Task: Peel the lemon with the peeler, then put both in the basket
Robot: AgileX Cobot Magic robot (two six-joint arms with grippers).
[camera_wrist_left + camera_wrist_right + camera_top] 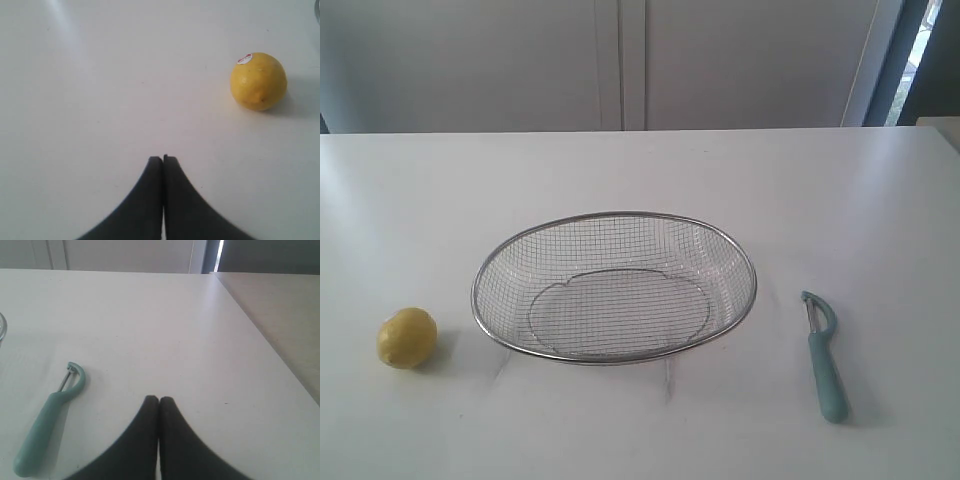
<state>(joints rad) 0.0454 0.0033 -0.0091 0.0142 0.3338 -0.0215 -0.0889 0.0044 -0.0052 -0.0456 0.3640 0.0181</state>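
A small yellow lemon (407, 337) rests on the white table left of the basket; the left wrist view shows the lemon (258, 81) with a small red-and-white sticker on top. The wire-mesh basket (520, 255) sits in the middle, with nothing in it. The teal peeler (825, 358) lies flat to the basket's right, head pointing away from the front edge. In the right wrist view the peeler (47, 420) lies off to one side of my right gripper (159, 400), which is shut and holds nothing. My left gripper (163, 159) is also shut, apart from the lemon. Neither gripper shows in the exterior view.
The white table (640, 180) runs back to pale cabinet doors. In the right wrist view the table's edge (260, 335) runs diagonally, with a beige surface beyond it. A sliver of the basket rim (2, 327) shows at that view's border.
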